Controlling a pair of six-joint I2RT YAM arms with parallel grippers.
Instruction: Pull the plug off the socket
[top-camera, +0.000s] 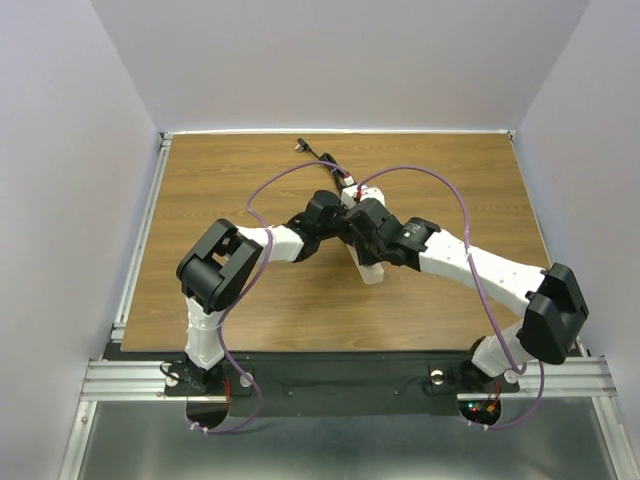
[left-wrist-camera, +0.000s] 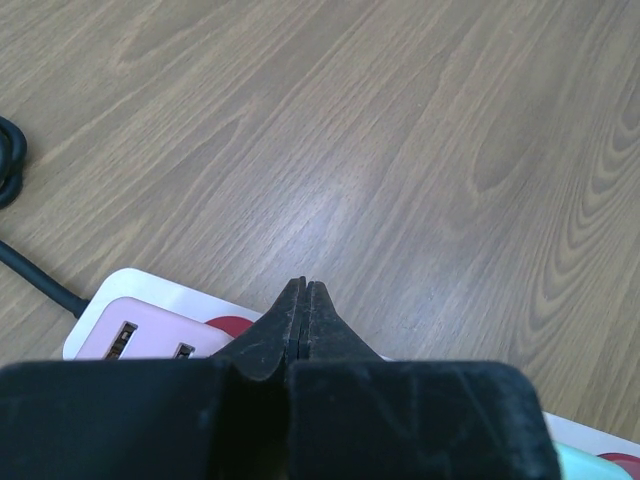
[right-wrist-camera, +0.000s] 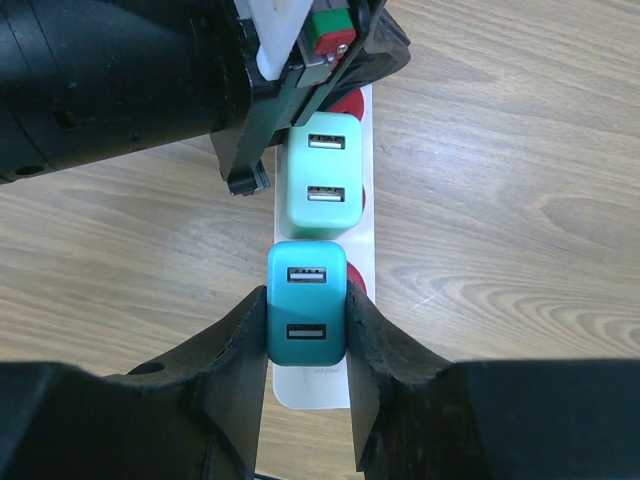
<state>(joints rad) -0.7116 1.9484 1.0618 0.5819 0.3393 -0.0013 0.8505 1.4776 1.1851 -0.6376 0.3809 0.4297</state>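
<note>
The socket, a beige power strip (right-wrist-camera: 312, 385), lies mid-table (top-camera: 368, 272) with red outlets (right-wrist-camera: 358, 292). A teal two-port USB plug (right-wrist-camera: 307, 305) stands on its near end. My right gripper (right-wrist-camera: 307, 322) is shut on the teal plug, one finger on each side. A mint plug (right-wrist-camera: 322, 175) sits in the outlet beyond it. My left gripper (left-wrist-camera: 303, 290) is shut and empty, its tips down at the strip beside the mint plug (right-wrist-camera: 248, 180). A pink plug (left-wrist-camera: 150, 330) sits at the strip's far end. Whether the teal plug is still seated is hidden.
The strip's black cord (left-wrist-camera: 40, 275) runs off its far end toward the back of the table (top-camera: 320, 158). Both arms cross over the strip mid-table (top-camera: 350, 225). Purple cables loop over them. White walls enclose the wooden table.
</note>
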